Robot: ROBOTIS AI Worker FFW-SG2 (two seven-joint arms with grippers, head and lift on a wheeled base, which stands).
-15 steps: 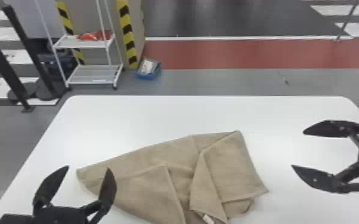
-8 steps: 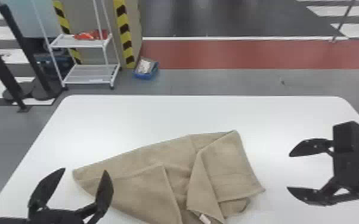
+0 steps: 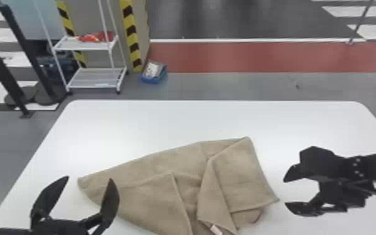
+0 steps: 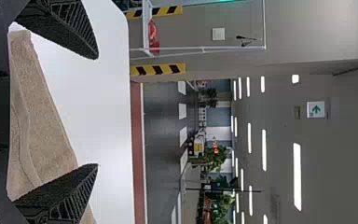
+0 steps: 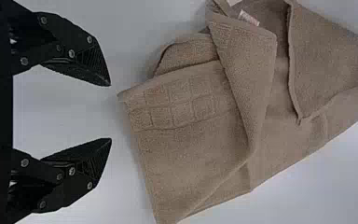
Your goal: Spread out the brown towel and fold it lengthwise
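Brown towel (image 3: 153, 168): part-folded, rumpled, flat on white surface (image 3: 128, 125). R gripper (image 3: 286, 192): just beside towel's R end, fingers wide. L gripper (image 3: 89, 178): by towel's L end, fingers wide. White rack (image 3: 96, 78): on floor, well beyond towel & L.

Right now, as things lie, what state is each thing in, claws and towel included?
Brown towel, unfolded only in part, flaps creased over one another
Towel's label, sticking out
White table, flat, with the towel lying on it
Left claw, open, empty
Right claw, open, empty
White rack, upright, red things on its upper shelf
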